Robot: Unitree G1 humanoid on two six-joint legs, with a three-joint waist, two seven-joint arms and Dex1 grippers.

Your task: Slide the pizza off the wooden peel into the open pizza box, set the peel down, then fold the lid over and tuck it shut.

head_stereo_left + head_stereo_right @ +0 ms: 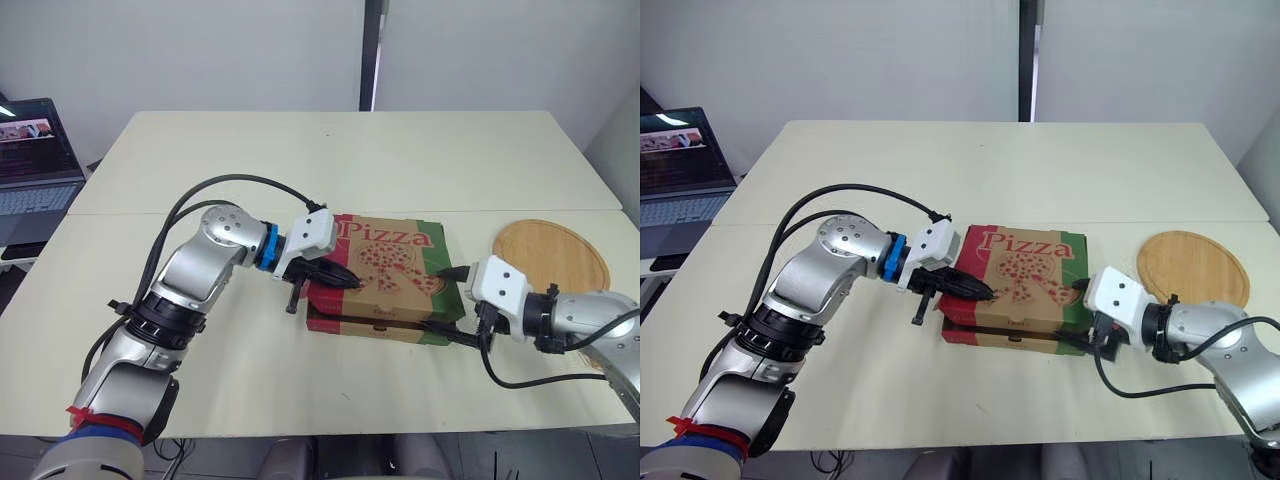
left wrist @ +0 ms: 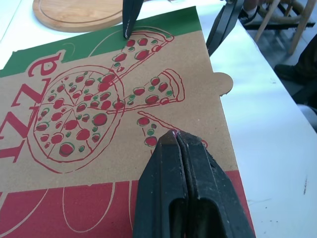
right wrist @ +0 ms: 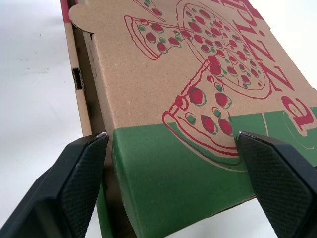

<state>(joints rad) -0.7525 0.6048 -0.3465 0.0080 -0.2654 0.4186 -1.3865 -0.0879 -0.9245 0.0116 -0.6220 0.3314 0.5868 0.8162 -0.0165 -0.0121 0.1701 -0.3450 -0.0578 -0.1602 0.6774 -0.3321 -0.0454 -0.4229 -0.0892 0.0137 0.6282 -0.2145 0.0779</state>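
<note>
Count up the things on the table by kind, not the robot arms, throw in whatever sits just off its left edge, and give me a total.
Pizza box: 1
Wooden peel: 1
Laptop: 1
Total: 3

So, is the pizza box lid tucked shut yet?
Folded down, not tucked: the lid sits over the box base with a dark gap along the front.

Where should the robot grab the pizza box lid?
Grip the green end of the printed cardboard lid, coming from the robot's right. That edge sits raised above the base, so the open right gripper straddles it while the shut left gripper rests on top.
</note>
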